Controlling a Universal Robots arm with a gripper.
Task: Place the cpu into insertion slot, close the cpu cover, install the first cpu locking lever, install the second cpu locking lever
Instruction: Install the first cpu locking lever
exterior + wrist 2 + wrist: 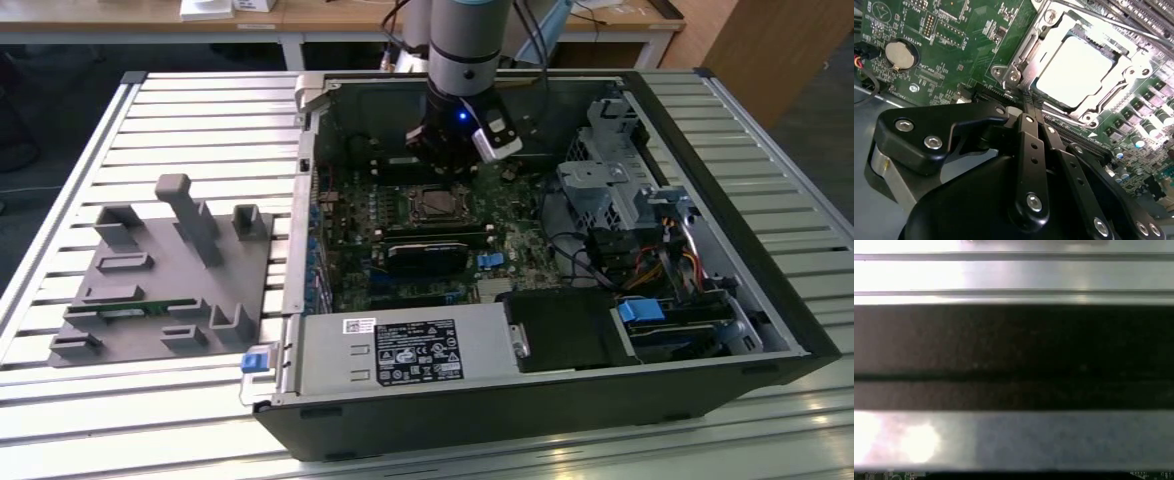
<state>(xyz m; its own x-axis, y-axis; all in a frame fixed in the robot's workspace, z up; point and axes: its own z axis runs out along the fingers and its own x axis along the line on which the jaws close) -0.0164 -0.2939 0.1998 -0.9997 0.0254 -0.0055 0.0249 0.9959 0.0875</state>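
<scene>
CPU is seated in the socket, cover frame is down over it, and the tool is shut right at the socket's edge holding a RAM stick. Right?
Nearly. In the second wrist view the tool holds no RAM stick; its tips are closed together with nothing between them. The rest holds: the cpu sits in the socket with the cpu cover down around it.

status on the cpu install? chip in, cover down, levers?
Done: the cpu sits in the socket, and the cpu cover looks closed around it. In hand: the gripper, fingers together and holding nothing, sits at the socket's edge by the lever hook. Left: I cannot tell whether either lever is latched.
</scene>
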